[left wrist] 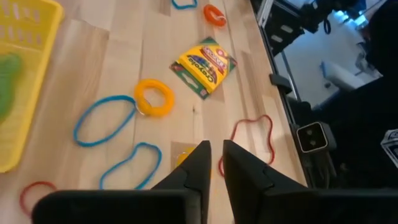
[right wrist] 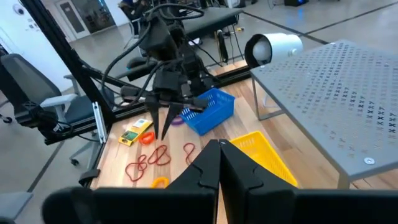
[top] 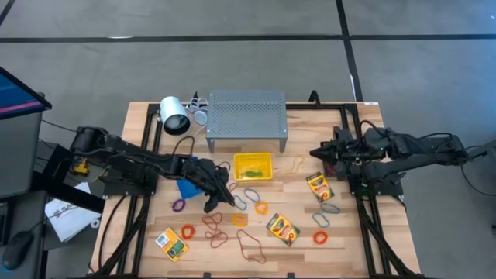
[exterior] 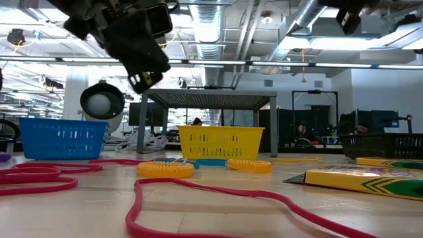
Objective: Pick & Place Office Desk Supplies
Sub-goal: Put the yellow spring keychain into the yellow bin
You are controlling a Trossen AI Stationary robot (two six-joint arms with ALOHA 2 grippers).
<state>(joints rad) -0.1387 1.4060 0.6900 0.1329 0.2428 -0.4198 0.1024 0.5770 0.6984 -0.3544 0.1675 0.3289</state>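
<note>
a: over the middle of the table hangs the left gripper, just beside the blue bin, above the red and orange rubber bands.

b: are its fingers parted?

a: only a narrow slit shows between them in the left wrist view, nothing in it; i cannot tell if that counts as open.

b: and the right gripper?

a: closed and empty, raised near the right edge beside the grey shelf.

b: the supplies?

a: loops lie scattered on the wood in front of the yellow bin; three crayon boxes lie flat among them, well apart.
</note>
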